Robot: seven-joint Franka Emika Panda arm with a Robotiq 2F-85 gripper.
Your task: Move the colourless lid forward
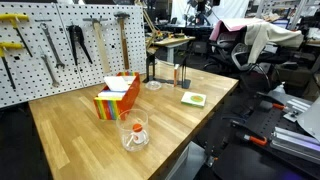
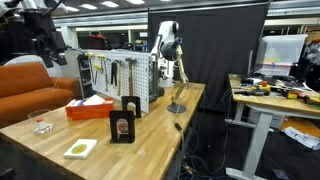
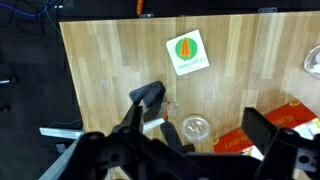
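The colourless lid [image 1: 152, 85] is a small, flat, clear round disc lying on the wooden table [image 1: 80, 125], between the colourful box and a black stand. In the wrist view the lid [image 3: 196, 127] lies below and between my two dark fingers. My gripper [image 3: 197, 142] is open and empty, high above the table. In an exterior view the gripper [image 2: 47, 44] hangs at the top left, well above the table. I cannot make out the lid in that view.
A clear glass with an orange thing inside [image 1: 135, 132] stands near the table's front edge. A green-and-white card [image 1: 193, 98] lies to the right. A colourful box [image 1: 118, 97], a black stand [image 1: 150, 70] and a tool pegboard [image 1: 60, 45] are behind.
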